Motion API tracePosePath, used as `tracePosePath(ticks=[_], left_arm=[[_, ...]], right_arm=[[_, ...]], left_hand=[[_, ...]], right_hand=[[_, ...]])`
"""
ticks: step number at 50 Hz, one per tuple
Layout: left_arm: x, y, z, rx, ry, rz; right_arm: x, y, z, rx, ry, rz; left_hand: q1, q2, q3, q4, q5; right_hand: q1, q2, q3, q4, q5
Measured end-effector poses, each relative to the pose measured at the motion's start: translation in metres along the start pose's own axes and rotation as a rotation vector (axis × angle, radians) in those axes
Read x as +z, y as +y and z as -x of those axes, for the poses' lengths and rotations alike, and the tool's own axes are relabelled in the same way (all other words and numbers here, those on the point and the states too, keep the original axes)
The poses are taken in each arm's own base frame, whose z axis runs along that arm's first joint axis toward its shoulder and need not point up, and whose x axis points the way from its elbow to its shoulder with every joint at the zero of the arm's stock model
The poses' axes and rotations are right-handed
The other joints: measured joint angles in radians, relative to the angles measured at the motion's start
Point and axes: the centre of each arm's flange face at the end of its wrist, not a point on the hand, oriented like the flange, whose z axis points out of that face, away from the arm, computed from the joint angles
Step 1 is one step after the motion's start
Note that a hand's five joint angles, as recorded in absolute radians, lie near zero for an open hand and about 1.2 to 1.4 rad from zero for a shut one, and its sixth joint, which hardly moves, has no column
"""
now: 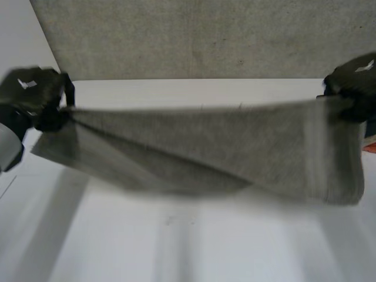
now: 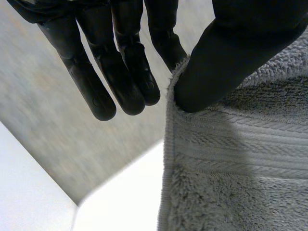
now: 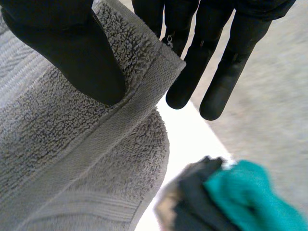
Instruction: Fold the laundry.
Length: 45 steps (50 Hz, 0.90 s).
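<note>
Left robot hand and right robot hand each thumb-pinch a towel corner. You've got it taut over the tabletop, probably to lay flat.

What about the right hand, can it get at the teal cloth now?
Probably not. The right hand pinches a corner of the grey towel between thumb and fingers, stretched across to the left hand. The teal cloth lies close, beyond its fingertips, but it would have to release the towel first.

No readable text, labels, brands, numbers or signs anywhere.
</note>
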Motion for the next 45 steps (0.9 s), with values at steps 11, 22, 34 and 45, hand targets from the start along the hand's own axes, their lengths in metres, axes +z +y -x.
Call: tracePosePath(ticks=[11, 22, 34, 45], left_arm=[[0.048, 0.057, -0.036, 0.088, 0.136, 0.142], [0.048, 0.066, -0.052, 0.071, 0.18, 0.166], [0.035, 0.068, -0.052, 0.066, 0.18, 0.175], [0.036, 0.071, -0.05, 0.069, 0.169, 0.164]], right_arm=[[0.082, 0.045, 0.054, 0.05, -0.124, 0.078], [0.106, 0.06, 0.07, 0.074, -0.075, 0.064], [0.108, 0.064, 0.076, 0.065, -0.084, 0.079], [0.107, 0.053, 0.077, 0.044, -0.045, 0.028]], left_hand=[[0.0, 0.0, 0.0, 0.0, 0.0], [0.0, 0.0, 0.0, 0.0, 0.0], [0.0, 0.0, 0.0, 0.0, 0.0], [0.0, 0.0, 0.0, 0.0, 0.0]], right_hand=[[0.0, -0.014, -0.019, -0.019, -0.006], [-0.274, -0.34, -0.346, -0.356, -0.326], [-0.367, -0.428, -0.437, -0.456, -0.436], [0.019, 0.004, -0.008, -0.01, 0.012]])
